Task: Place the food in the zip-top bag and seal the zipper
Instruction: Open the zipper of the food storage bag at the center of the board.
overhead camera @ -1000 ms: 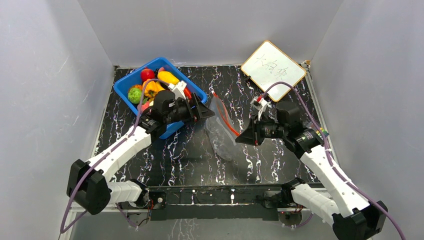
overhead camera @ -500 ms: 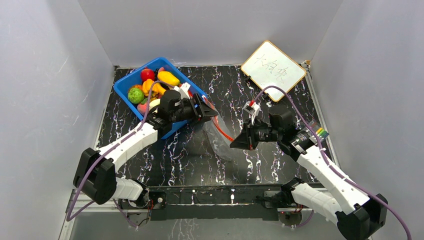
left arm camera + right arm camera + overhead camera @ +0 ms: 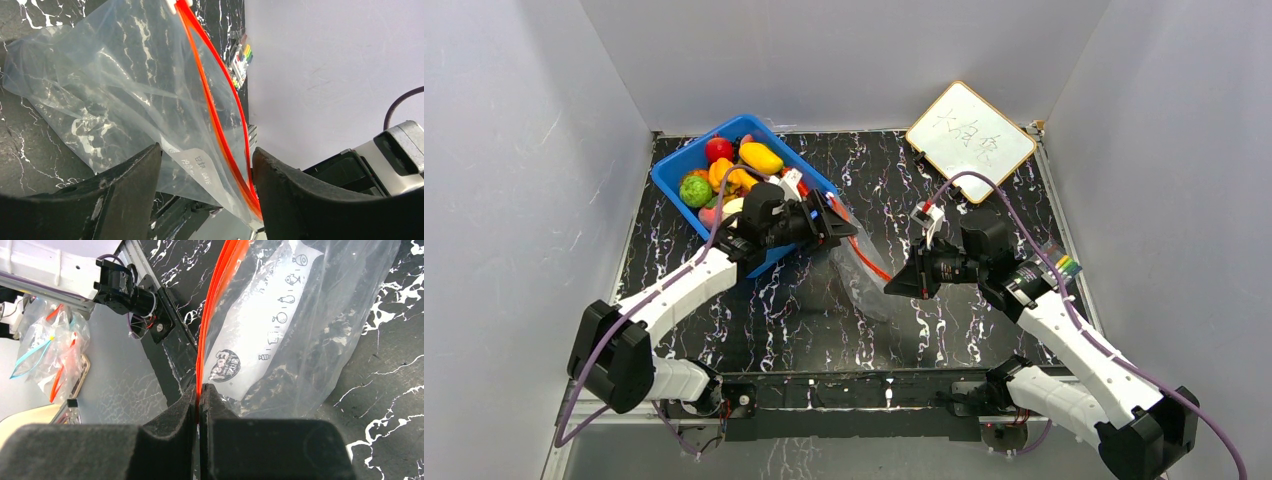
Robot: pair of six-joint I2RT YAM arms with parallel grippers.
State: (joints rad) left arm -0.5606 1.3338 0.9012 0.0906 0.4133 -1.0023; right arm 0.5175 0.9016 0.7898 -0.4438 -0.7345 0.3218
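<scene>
Closest to our bases, we're clamping the R gripper [image 3: 199, 390] on the zipper [image 3: 216, 300]. Its two black fingers [image 3: 150, 445] are pressing flat together w/ only the red-orange strip coming up from btwn them. Seen from above, that pinch is sitting at the near end of the strip, over the middle of the table [image 3: 944, 320].

The zip-top bag [image 3: 860, 280] is lying just past it. Its mouth edge is being held up, and the clear body is sagging down onto the black marbled top. Its white label [image 3: 260, 325] is showing just below the strip, printed side facing the R wrist cam.

Next out, we're holding the L gripper [image 3: 206, 152] partly open at the far end of that same edge. The strip & the film beside it are passing through the gap, running close along one finger. We can't tell if they're touching it, but nothing is being squeezed there.

Further back on the L, the food [image 3: 759, 157] is sitting in the blue bin [image 3: 667, 172]: yellow, red, green & orange pieces piled together. Our L arm is reaching across the bin's near corner.

Over by the R table edge, a few markers [image 3: 1065, 266] are lying side by side. Farthest off, a whiteboard [image 3: 970, 140] w/ handwriting is sitting cornerwise at the back R corner.
</scene>
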